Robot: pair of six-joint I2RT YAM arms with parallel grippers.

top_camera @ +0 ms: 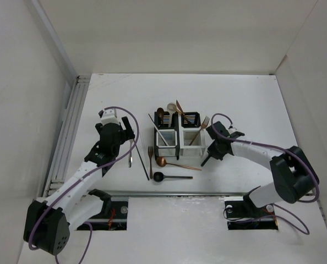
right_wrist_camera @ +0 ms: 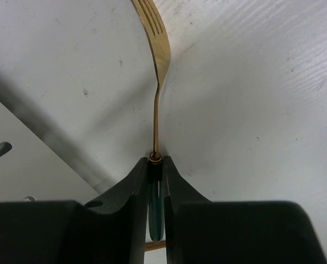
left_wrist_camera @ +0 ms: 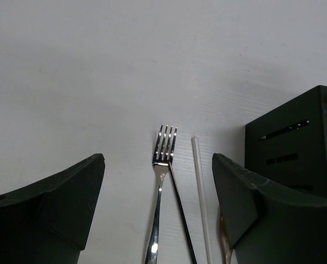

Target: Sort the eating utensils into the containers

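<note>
— Right side, what have you got?
— My right pincer (right_wrist_camera: 155, 162) is clamped tight on the handle end of a gold fork (right_wrist_camera: 159, 49). The tines point away over the table (right_wrist_camera: 262, 82), just right of the containers (top_camera: 169, 149).
— And the left?
— My left pincer (left_wrist_camera: 158, 159) hangs wide open over a silver fork (left_wrist_camera: 163, 148) lying flat. A white chopstick (left_wrist_camera: 199, 181) lies just beside it.
</note>
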